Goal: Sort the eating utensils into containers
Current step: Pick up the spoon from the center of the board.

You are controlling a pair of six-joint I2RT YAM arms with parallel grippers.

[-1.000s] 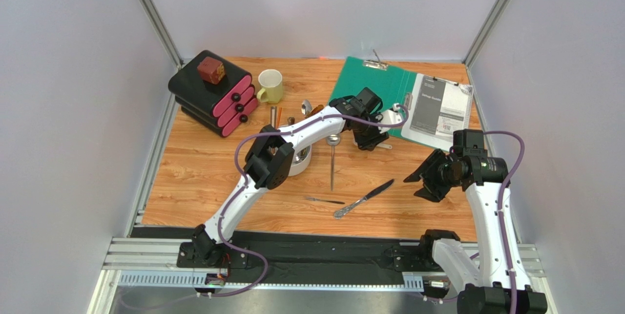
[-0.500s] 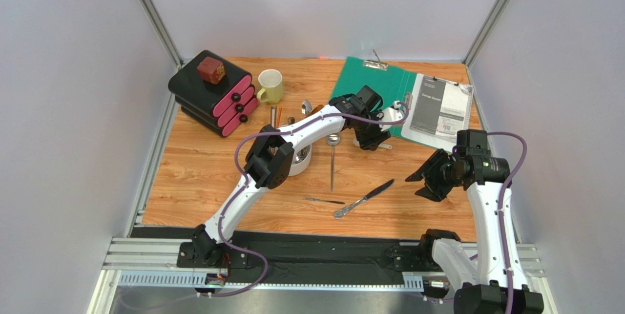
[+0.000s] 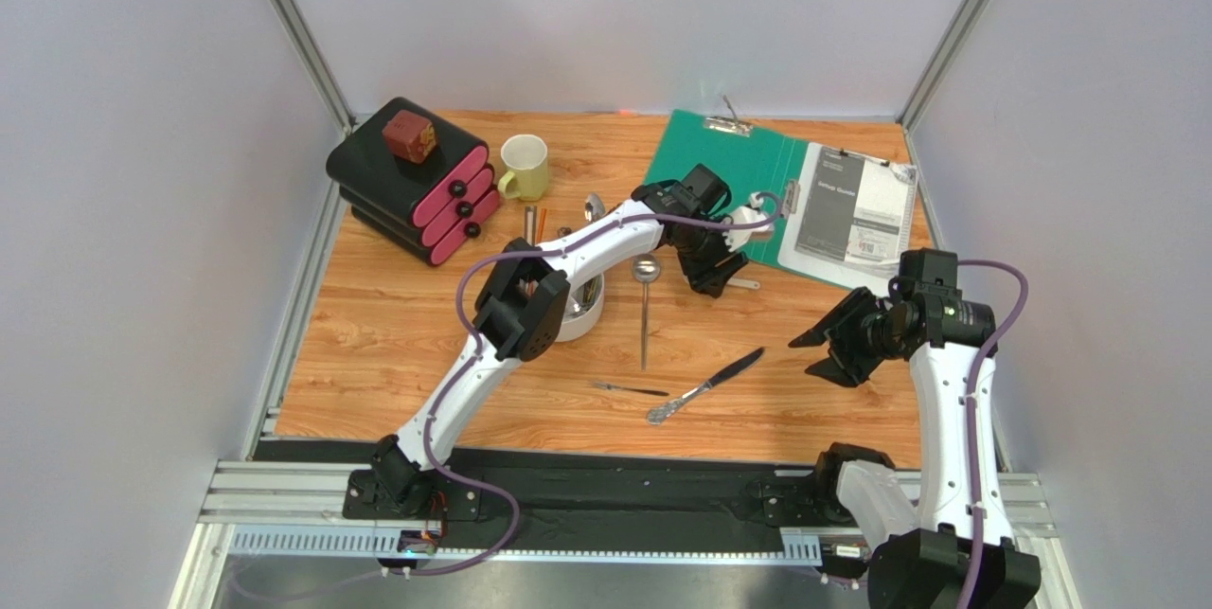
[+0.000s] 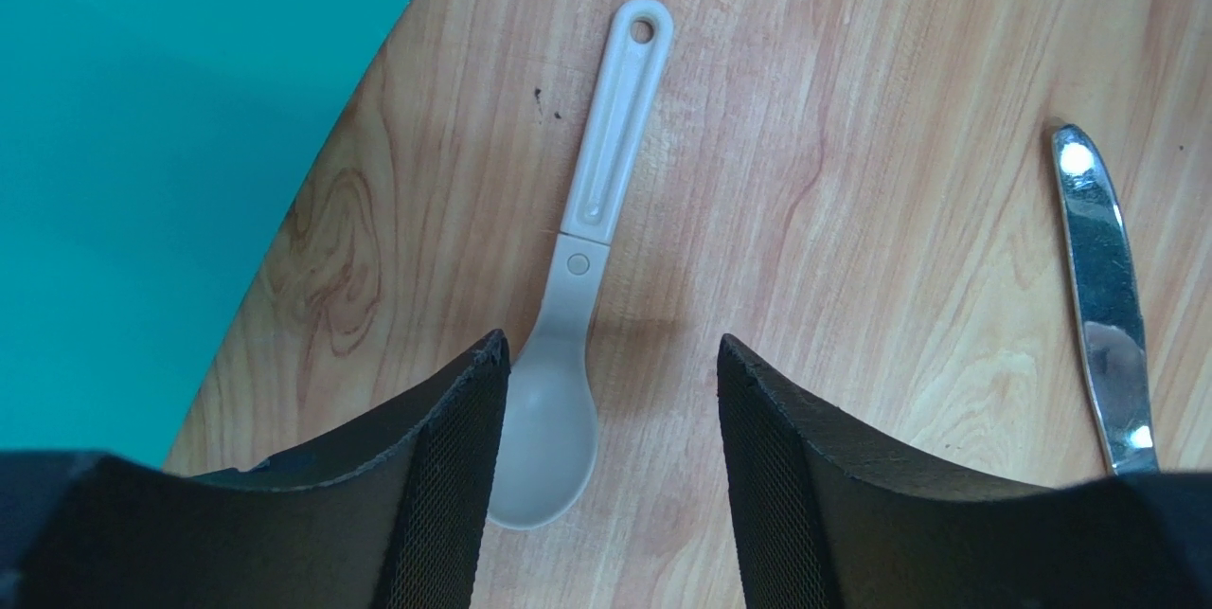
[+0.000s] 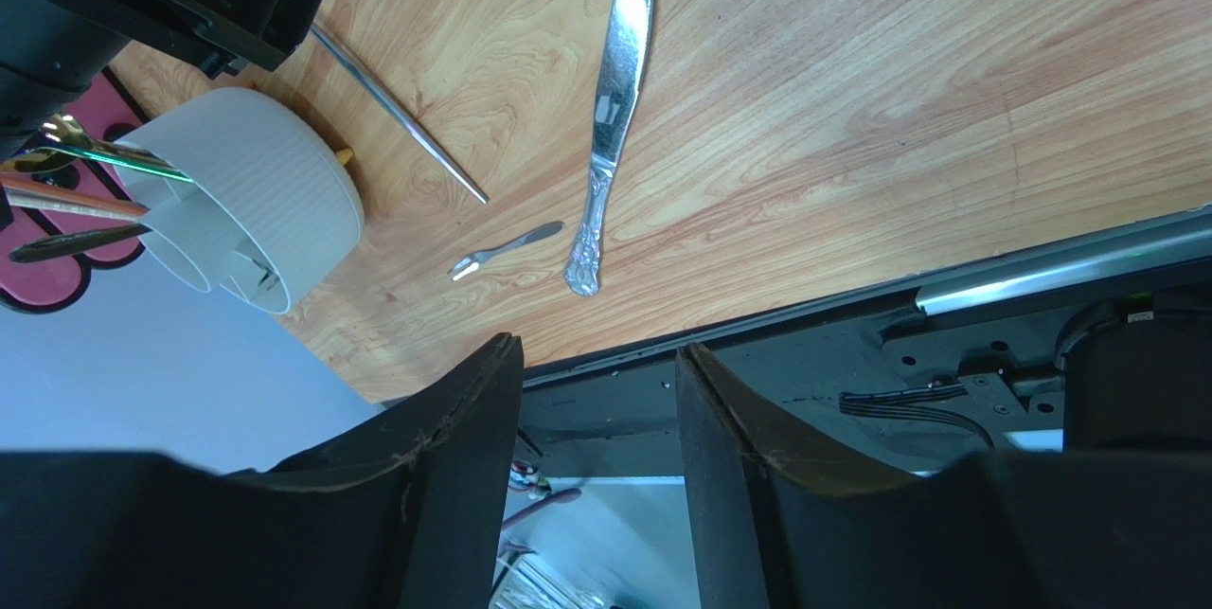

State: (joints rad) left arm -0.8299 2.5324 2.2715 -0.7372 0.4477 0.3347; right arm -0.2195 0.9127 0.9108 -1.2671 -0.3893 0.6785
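My left gripper is open and hovers low over a small white spoon lying on the wood beside the green folder. The spoon's bowl sits between the fingers, close to the left one. The round white holder is partly hidden under the left arm; several utensils stick out of it. A long thin silver utensil, a small fork and a silver knife lie on the table. My right gripper is open and empty, above the table's right side.
A green clipboard folder with papers lies at the back right. A pale yellow mug and a black and pink drawer stack with a brown cube stand at the back left. A silver utensil end lies right of the left gripper.
The left gripper has shifted slightly left and back over the white spoon. The right arm has drifted a little to the right. Both grippers stay open.
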